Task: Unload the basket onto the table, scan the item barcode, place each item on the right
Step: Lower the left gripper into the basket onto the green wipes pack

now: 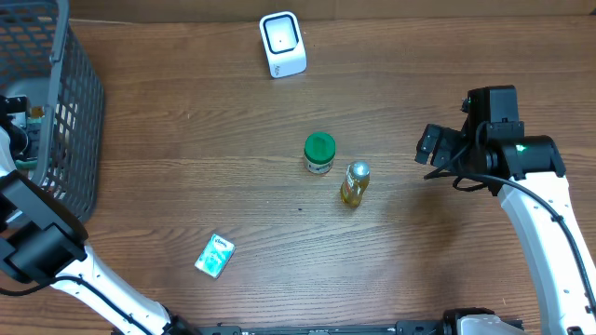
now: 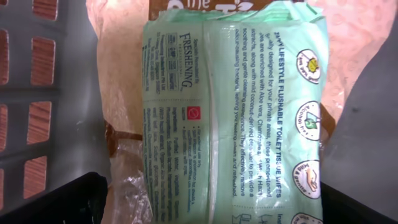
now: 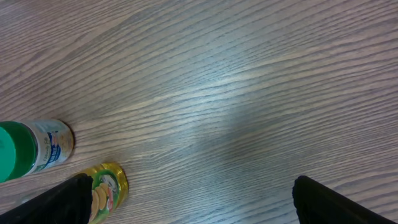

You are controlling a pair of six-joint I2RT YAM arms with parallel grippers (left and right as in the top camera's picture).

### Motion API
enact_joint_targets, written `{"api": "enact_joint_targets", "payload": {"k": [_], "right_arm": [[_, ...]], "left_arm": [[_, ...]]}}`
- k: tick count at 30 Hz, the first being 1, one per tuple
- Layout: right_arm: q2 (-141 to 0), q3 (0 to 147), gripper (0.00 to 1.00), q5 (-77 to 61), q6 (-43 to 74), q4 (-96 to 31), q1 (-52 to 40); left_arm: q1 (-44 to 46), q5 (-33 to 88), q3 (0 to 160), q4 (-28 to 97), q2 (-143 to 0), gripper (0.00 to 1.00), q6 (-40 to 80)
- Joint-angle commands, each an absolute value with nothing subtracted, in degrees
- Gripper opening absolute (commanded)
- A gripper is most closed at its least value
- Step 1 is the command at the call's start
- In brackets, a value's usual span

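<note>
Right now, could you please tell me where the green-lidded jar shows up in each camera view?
Overhead: the green-lidded jar stands near the table's middle.
Left wrist: not in it; a wipes pack fills the picture.
Right wrist: the jar is at the left edge, partly cut off.
Shared landmark: the yellow bottle beside the jar, also low left in the right wrist view.

Overhead is bright and even, lit from above, sharp, with only faint soft shadows by the green-lid jar (image 1: pixel 319 154) and yellow bottle (image 1: pixel 354 183) on the wood table (image 1: pixel 186 186); the basket (image 1: pixel 65 112) looks stretched at the left edge. Left wrist view is dimmer and warmer: the wipes pack (image 2: pixel 230 112) fills the frame, its print slightly soft, a pale sheen on its wrap, lower corners dark. Right wrist view has a broad pale glare across the wood grain, mild softness overall, near-black lower corners.
</note>
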State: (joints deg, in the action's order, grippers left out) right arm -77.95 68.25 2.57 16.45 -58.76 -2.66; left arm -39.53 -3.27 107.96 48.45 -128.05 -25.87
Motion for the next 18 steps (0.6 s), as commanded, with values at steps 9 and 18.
{"api": "enact_joint_targets", "payload": {"k": [9,18], "right_arm": [[-77.6,69.45,1.0,3.11,16.1,-58.63,-2.55],[-77.6,69.45,1.0,3.11,16.1,-58.63,-2.55]], "left_arm": [[-39.86,-0.49,111.18,48.21,-126.43,1.0,-23.57],[-39.83,4.8,111.07,47.75,-126.43,1.0,-27.46]]}}
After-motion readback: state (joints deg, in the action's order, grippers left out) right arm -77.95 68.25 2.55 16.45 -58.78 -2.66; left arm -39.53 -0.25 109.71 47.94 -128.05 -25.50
